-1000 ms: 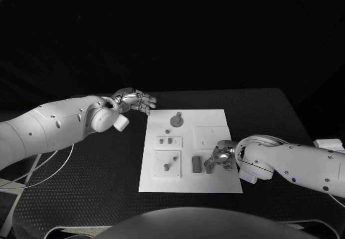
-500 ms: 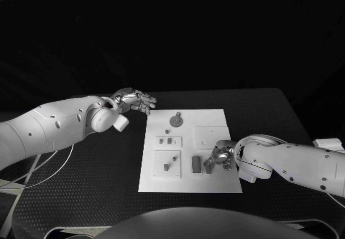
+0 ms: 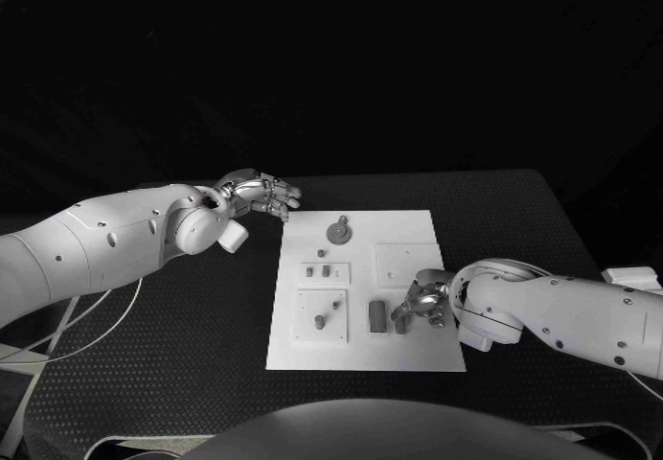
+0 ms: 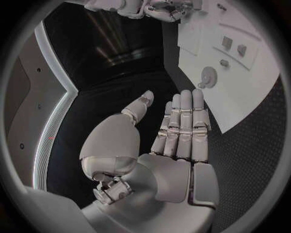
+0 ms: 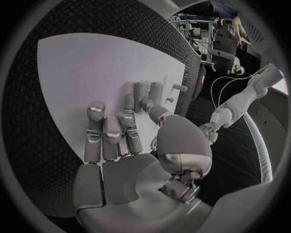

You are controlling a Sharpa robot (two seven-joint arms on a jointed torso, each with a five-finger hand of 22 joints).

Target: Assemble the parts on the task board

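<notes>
In the head view the task board [image 3: 362, 287] is lying in the middle of the black table [image 3: 525, 211], and the right hand [image 3: 422, 305] is reaching over its right edge, fingers bending down beside two upright grey blocks [image 3: 377, 316] near the board's front. Whether those fingers are pinching the smaller block is not clear from above. The right wrist view is giving more: the right hand [image 5: 118, 141] is curling over the white board [image 5: 91, 73], its fingertips [image 5: 128, 103] and thumb coming together just beside a cluster of grey upright parts [image 5: 148, 92]; the thumb is touching or nearly touching one of them, yet a firm hold cannot be told. A small peg [image 5: 180, 88] is standing just past the cluster.

The left hand [image 3: 257, 194] is hovering off the board's far left corner, over the table. The left wrist view is showing what the head view is hiding: the left hand [image 4: 176, 131] is holding nothing, fingers straight and close together, thumb apart. That view is also catching the grey gear [image 4: 208, 76] lying on the board [image 4: 242, 92], and the right hand [image 4: 164, 7] at the far side.

From above, the gear [image 3: 338, 231] is sitting at the board's far end, with raised white squares [image 3: 408, 261] and small grey pegs [image 3: 325, 272] between it and the blocks. The right arm [image 3: 566, 316] is covering the middle of the board's right edge.
</notes>
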